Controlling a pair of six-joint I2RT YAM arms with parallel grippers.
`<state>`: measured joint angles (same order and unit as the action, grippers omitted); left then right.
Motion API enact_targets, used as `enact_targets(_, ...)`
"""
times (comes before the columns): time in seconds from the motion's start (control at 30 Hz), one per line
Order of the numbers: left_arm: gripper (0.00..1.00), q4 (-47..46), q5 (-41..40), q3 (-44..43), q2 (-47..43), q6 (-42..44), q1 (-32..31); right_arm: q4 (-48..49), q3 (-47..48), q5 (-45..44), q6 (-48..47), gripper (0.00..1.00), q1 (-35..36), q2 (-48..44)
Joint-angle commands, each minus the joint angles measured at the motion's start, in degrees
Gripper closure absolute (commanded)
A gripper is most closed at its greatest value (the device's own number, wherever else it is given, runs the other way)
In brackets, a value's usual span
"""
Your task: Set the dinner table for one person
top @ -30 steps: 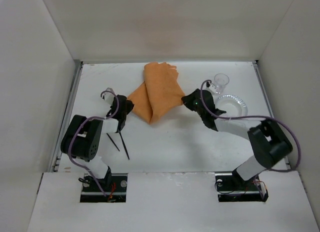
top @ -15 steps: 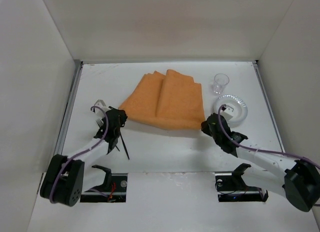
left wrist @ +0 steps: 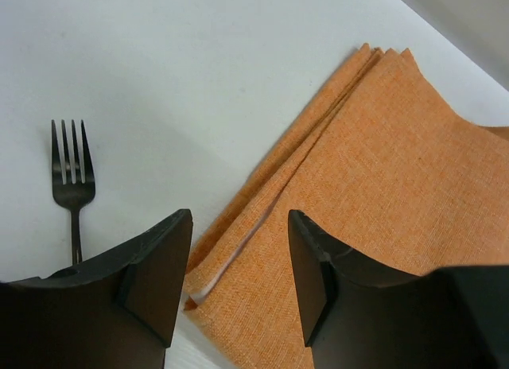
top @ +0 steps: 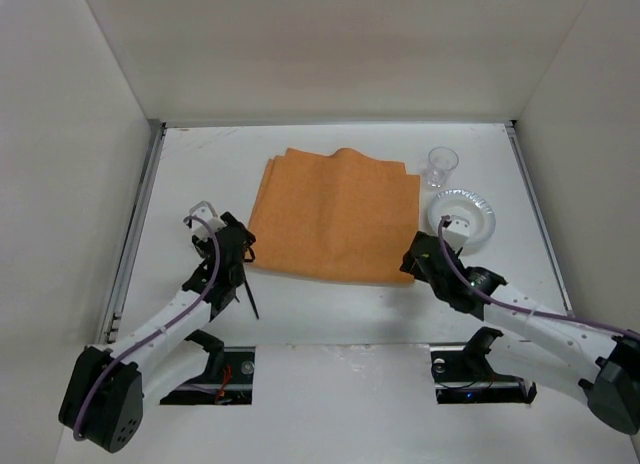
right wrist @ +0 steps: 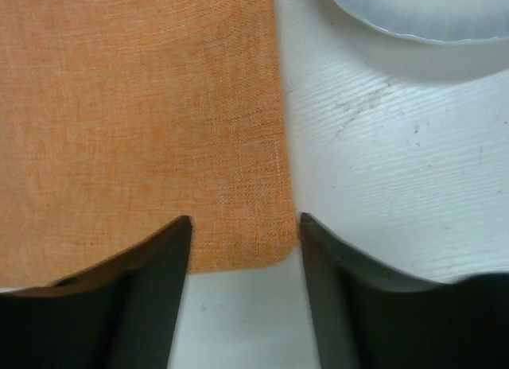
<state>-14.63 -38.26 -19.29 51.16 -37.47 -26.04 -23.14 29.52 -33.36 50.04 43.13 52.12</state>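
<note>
1. Broadly, the matte white table (top: 330,309) spans the scene, rails (top: 133,239) along left and right.
2. An orange mat (top: 335,214) lies spread mid-table.
3. Left gripper (left wrist: 238,226) and right gripper (right wrist: 242,226) gape over its near corners.

We are counting one orange cloth mat (top: 335,214) at the centre of the top view. We are counting one clear cup (top: 441,166) at upper right and one silvery plate (top: 484,206) just below it. We are counting one dark fork (left wrist: 71,178) at the left of the left wrist view. We are counting one thin dark utensil (top: 250,299) at lower left of the top view, type unclear.
</note>
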Motion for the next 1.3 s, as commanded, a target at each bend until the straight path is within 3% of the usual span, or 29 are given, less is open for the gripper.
enact_targets(0.0, 0.49, -1.09, -1.12, -5.22, 3.41, 4.25, -1.24, -0.78, 4.49, -2.93, -4.94, 0.31, 0.77, -0.35)
enact_targets(0.1, 0.49, -2.85, 4.31, -8.73, 10.34, 4.25, -2.91, 6.41, 5.72, -2.24, -9.60, 0.29, -0.81, 3.24)
enact_targets(0.27, 0.44, -5.75, 14.51, -18.04, 25.71, 4.16, -3.97, 17.67, 8.62, 4.97, -12.60, 0.32, -5.38, 17.64)
enact_targets(0.53, 0.40, -6.38, 21.11, -34.66, 48.22, 3.90, -0.20, 19.18, 9.06, 2.07, -11.46, 0.32, -9.07, 25.66)
enact_targets(0.67, 0.45, -6.11, 25.25, -40.12, 55.88, 1.18, 1.74, 19.09, 11.35, 2.78, -12.07, 0.38, -10.83, 28.65)
enact_targets(0.93, 0.53, -6.90, 23.58, -35.73, 58.71, -9.19, 12.02, 17.95, 15.48, 4.71, -15.06, 0.39, -14.17, 32.60)
enact_targets(1.03, 0.53, -8.21, 22.97, -35.29, 58.88, -10.86, 12.38, 16.99, 18.11, 5.67, -16.20, 0.35, -14.44, 34.62)
enact_targets(1.1, 0.52, -8.92, 22.36, -35.29, 58.27, -11.04, 12.12, 16.46, 19.78, 7.25, -16.12, 0.27, -14.70, 35.42)
enact_targets(1.27, 0.48, -10.06, 19.63, -32.93, 53.62, -10.69, 12.46, 18.74, 21.72, 15.24, -12.96, 0.24, -15.93, 39.10)
